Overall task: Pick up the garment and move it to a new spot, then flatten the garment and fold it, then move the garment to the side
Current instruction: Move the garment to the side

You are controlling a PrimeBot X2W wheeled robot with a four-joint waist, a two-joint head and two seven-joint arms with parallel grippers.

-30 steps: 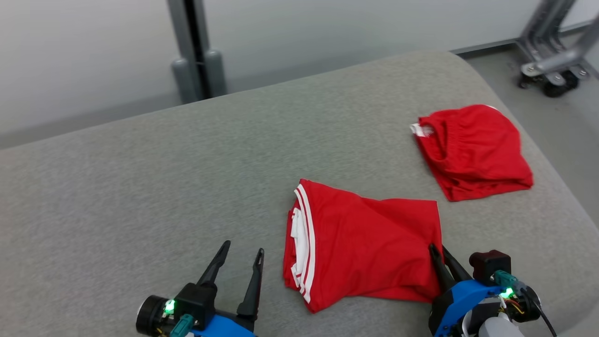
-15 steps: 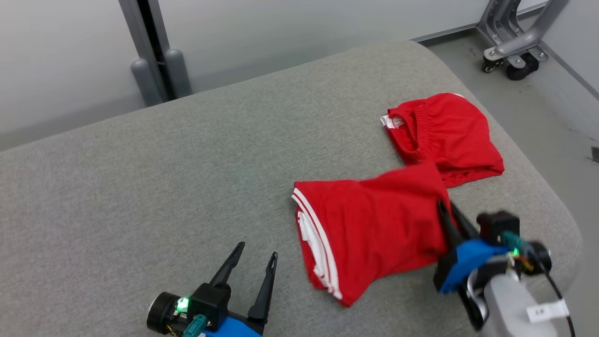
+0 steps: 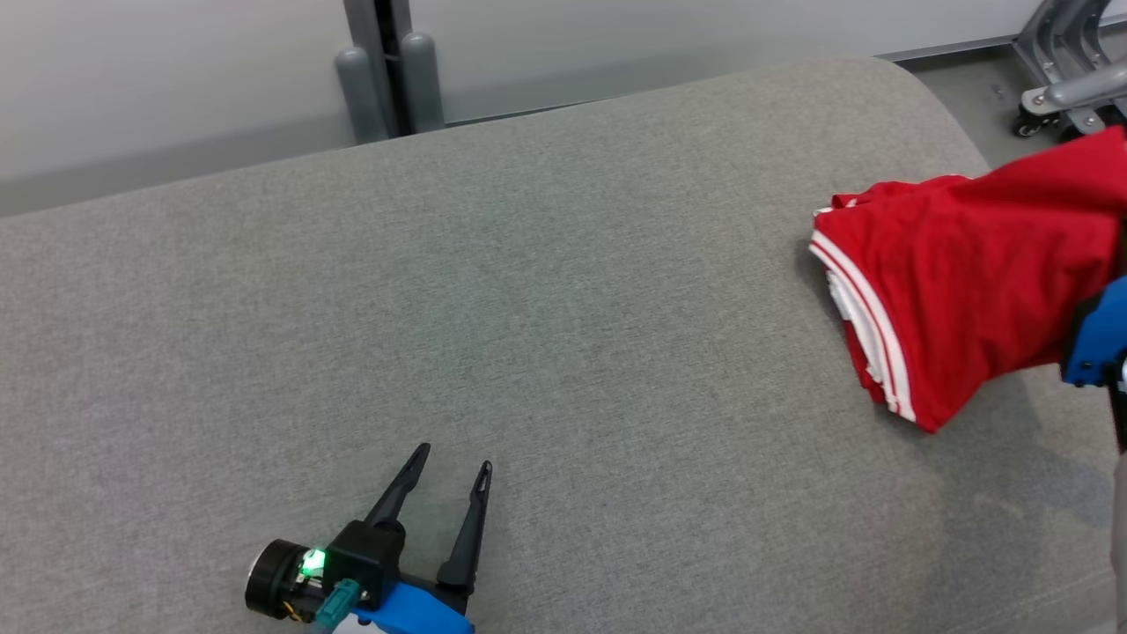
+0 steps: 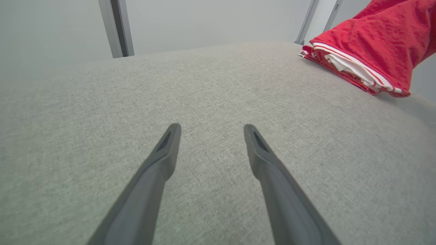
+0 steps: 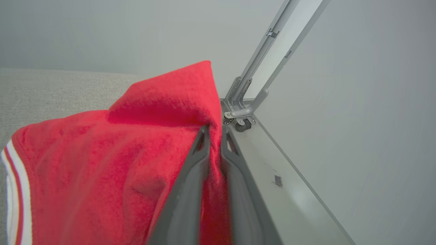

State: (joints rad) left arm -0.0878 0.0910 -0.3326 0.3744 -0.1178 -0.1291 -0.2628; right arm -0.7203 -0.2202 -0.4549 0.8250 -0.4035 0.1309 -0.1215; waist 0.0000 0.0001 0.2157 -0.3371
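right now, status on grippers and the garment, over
Left gripper open, empty over the grey cushion. Right gripper shut on the folded red garment, one edge lifted, striped end down. Possibly another red cloth beneath.

The garment point(image 3: 960, 264) is soft red knit cloth, matt and slightly fuzzy, with smooth white banded trim. The surface point(image 3: 528, 291) is grey heathered fabric, matt and finely rough. The left claw point(image 3: 455, 456) and right claw point(image 5: 214, 128) are dark matt plastic. The wheeled frame point(image 3: 1070, 88) is smooth grey metal.
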